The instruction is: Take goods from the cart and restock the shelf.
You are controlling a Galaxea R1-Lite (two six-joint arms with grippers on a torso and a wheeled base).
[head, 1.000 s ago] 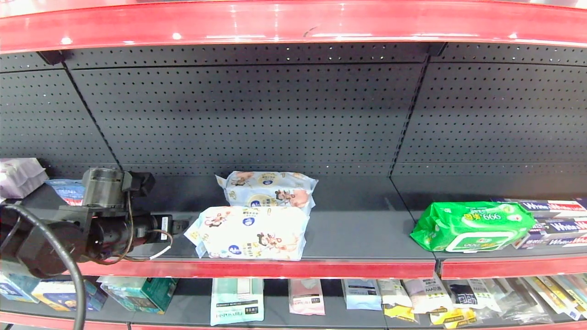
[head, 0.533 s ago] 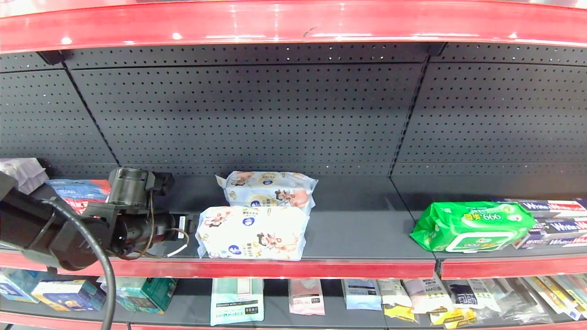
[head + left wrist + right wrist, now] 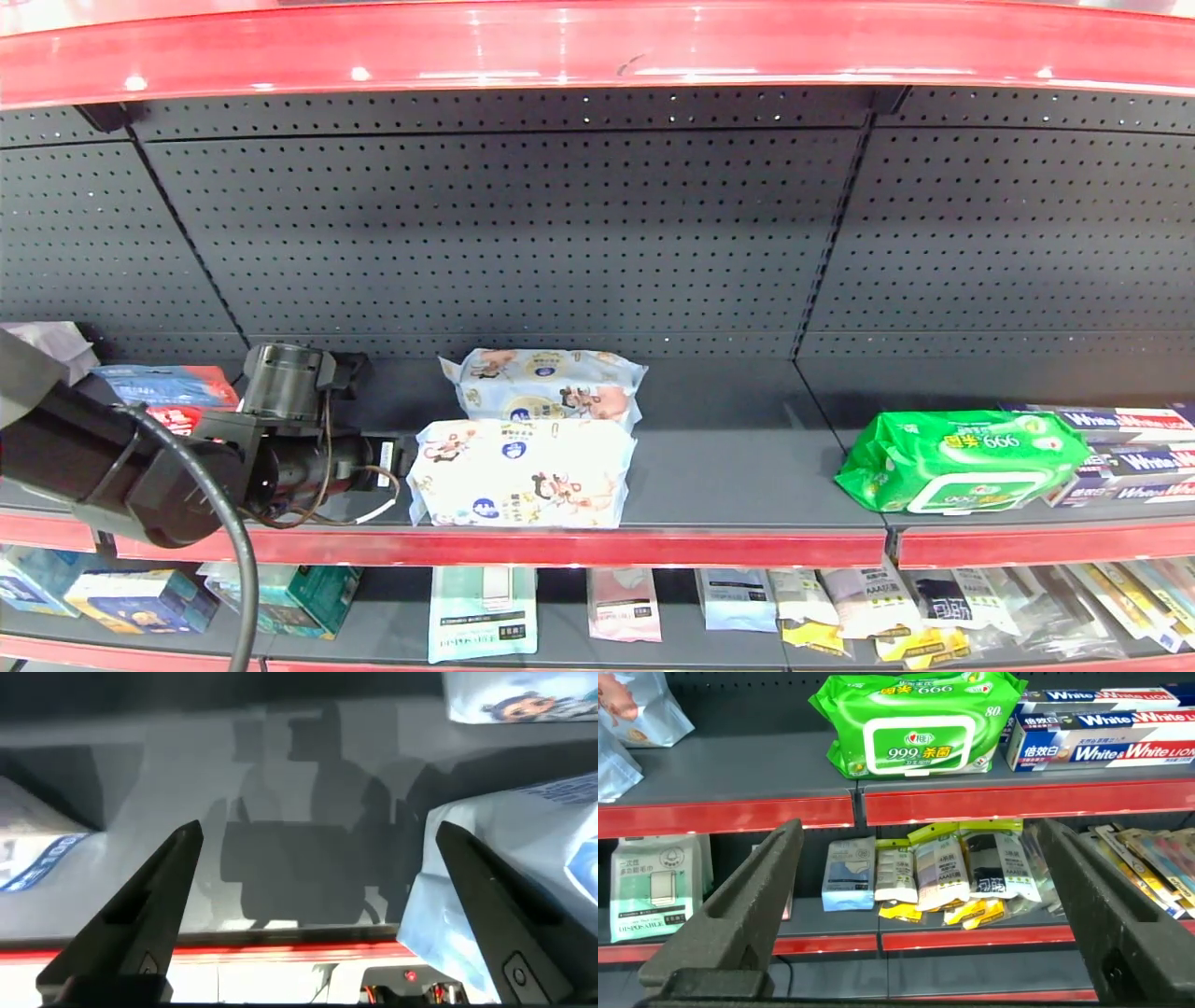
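Two white wet-wipe packs with cartoon prints lie on the middle shelf, the front pack near the red front lip and the rear pack just behind it. My left gripper reaches in from the left, level with the front pack's left end. In the left wrist view the left gripper is open with bare shelf between its fingers, and one finger lies against the front pack. My right gripper is open and holds nothing, hanging in front of the shelf below a green wipes pack.
The green wipes pack and stacked toothpaste boxes fill the shelf's right section. Blue and red packets lie at far left behind my left arm. Bare shelf lies between the white packs and the green pack. Small packets fill the lower shelf.
My left arm moved right along the shelf. The front white pack slid a little to the right and now lies squarer to the front lip.
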